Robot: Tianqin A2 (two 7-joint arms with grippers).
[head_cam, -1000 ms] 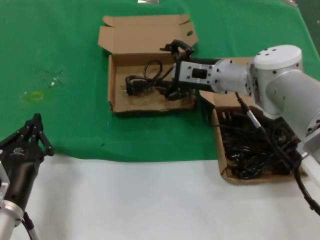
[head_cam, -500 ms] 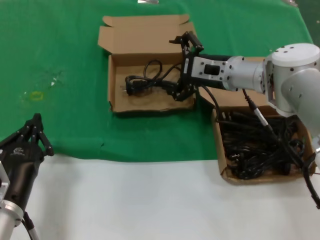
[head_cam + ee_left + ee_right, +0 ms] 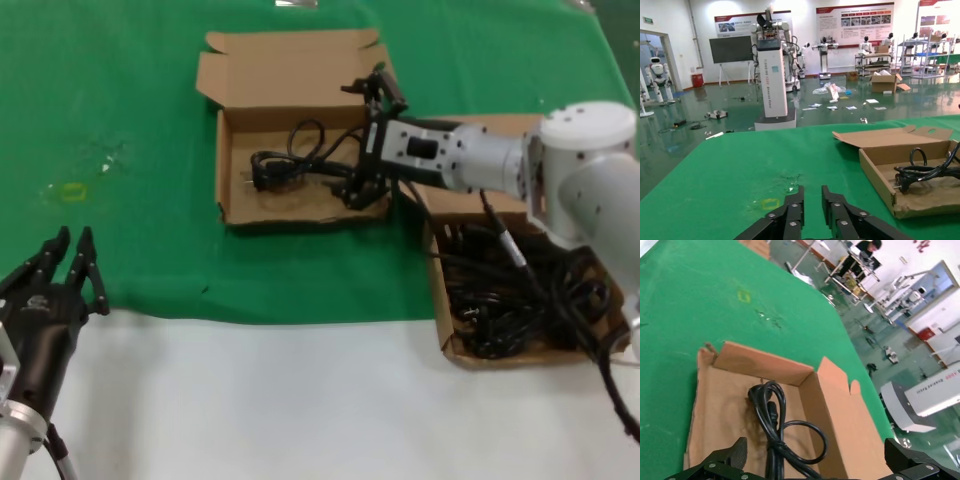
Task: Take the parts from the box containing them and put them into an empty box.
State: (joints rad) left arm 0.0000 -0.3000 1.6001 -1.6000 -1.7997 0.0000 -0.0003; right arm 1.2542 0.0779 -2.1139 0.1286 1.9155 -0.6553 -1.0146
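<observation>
A cardboard box at the right holds a tangled pile of black power cords. The other cardboard box stands farther back at the middle, lid open, with one coiled cord lying in it. My right gripper hovers over that box's right end, wide open and empty. In the right wrist view, the gripper spans the cord below it in the box. My left gripper waits at the near left, its fingers slightly apart and empty.
Green cloth covers the far table, with a small yellow mark at the left. A white strip runs along the front. The left wrist view shows the far box and its cord off to one side.
My left gripper's fingers have parted a little. My right gripper has drawn slightly right over the far box's end and stands wide open; the cord stays lying in the box.
</observation>
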